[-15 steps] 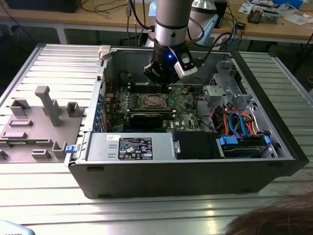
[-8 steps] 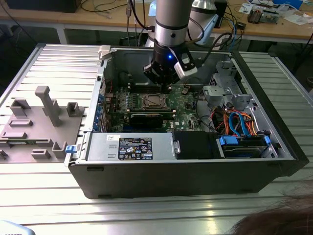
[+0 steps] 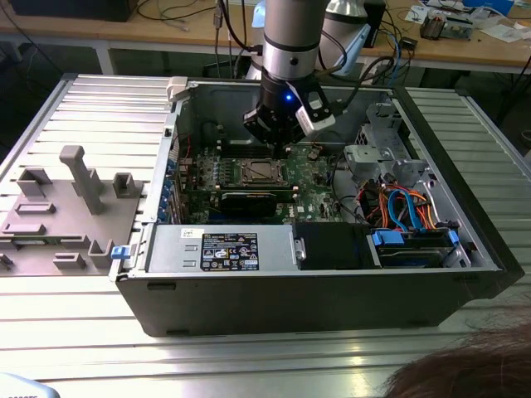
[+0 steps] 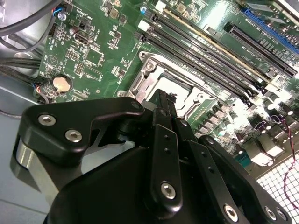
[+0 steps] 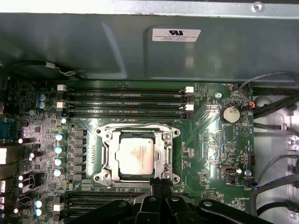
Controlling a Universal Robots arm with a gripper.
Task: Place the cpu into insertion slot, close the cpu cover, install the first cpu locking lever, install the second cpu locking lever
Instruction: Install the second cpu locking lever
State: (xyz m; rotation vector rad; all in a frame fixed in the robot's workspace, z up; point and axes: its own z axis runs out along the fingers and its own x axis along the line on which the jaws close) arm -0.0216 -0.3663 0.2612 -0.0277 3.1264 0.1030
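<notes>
The cpu (image 5: 136, 156), a dull silver square, lies in the insertion slot (image 5: 135, 127) on the green board. The cpu cover (image 5: 164, 154), a thin silver frame, lies flat around the chip, whose top shows through its window. I cannot tell how the locking levers stand. In the first wrist view my gripper (image 5: 159, 183) hangs just off one edge of the slot, its black fingers (image 5: 153, 186) pressed together with nothing between them. The second wrist view has the gripper (image 4: 164, 97) over the slot's rim (image 4: 154, 63). In the exterior view the gripper (image 3: 278, 141) hovers above the cpu (image 3: 259, 172) inside the open computer case.
Long memory slots (image 5: 124, 100) run along both sides of the socket. A coin battery (image 5: 229, 113) and grey cables (image 5: 275, 116) lie to one side. The case wall (image 5: 140, 46) rises close behind. A power supply (image 3: 224, 249), a cabled drive cage (image 3: 406, 211) and a grey fixture (image 3: 66, 199) stand nearby.
</notes>
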